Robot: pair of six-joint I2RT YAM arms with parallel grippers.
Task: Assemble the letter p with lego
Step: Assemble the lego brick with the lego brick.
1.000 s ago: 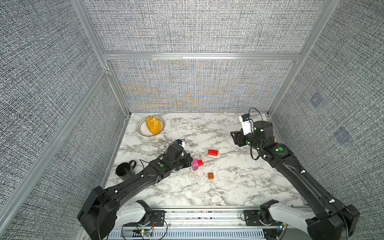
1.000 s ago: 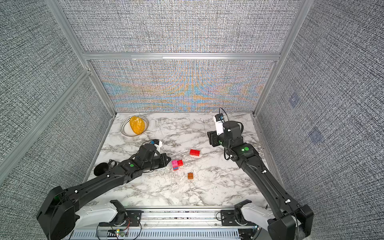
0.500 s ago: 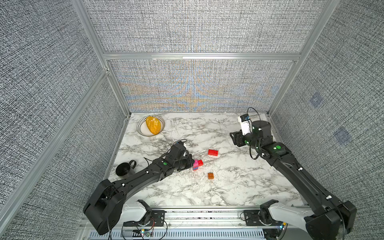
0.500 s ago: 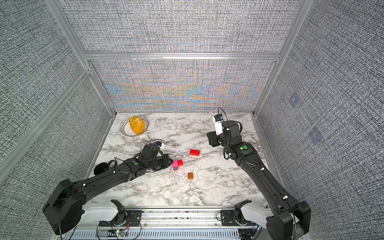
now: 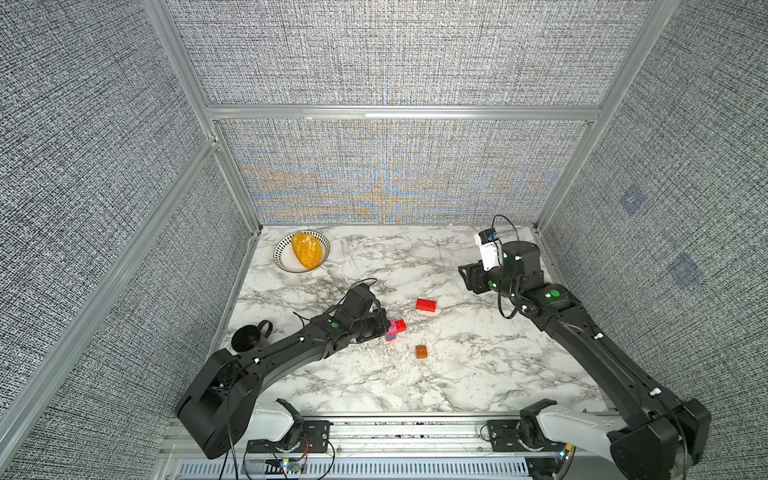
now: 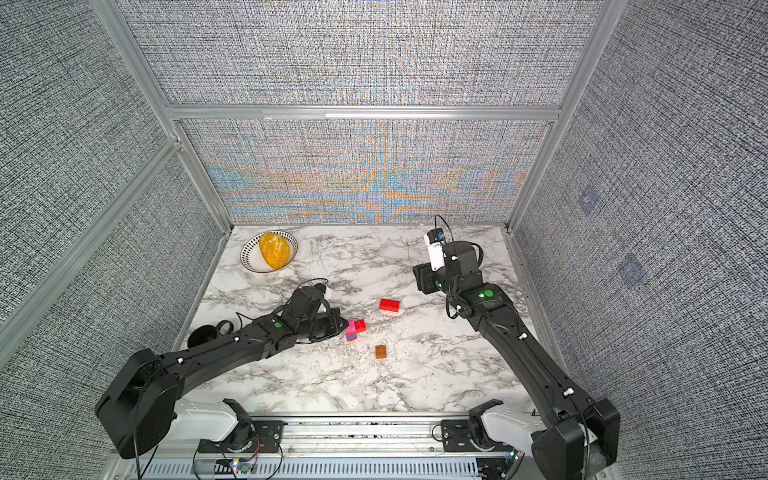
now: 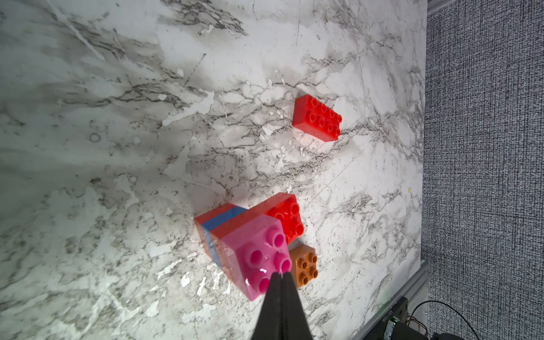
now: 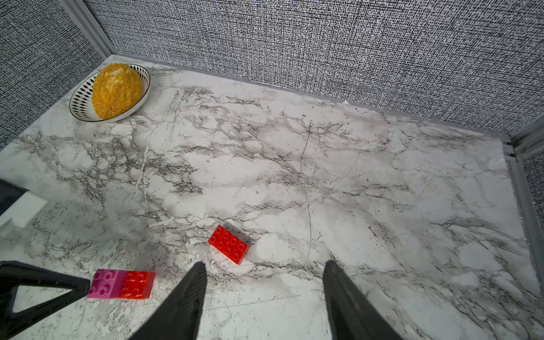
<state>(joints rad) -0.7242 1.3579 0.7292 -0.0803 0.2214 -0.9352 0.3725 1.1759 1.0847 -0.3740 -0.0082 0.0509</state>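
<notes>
Lego cluster [image 7: 253,235], pink, red, blue, left jaws closed, right jaws apart, empty

We're in a robotics lab test cell: aluminium frame [image 5: 399,112] with grey fabric panels [image 5: 374,54] boxes in a marble-print tabletop [image 5: 457,374]. Left arm [image 5: 291,351] and right arm [image 5: 582,332] sit on a front rail [image 5: 415,432], with bare wiring [image 5: 305,449] exposed below it.
</notes>
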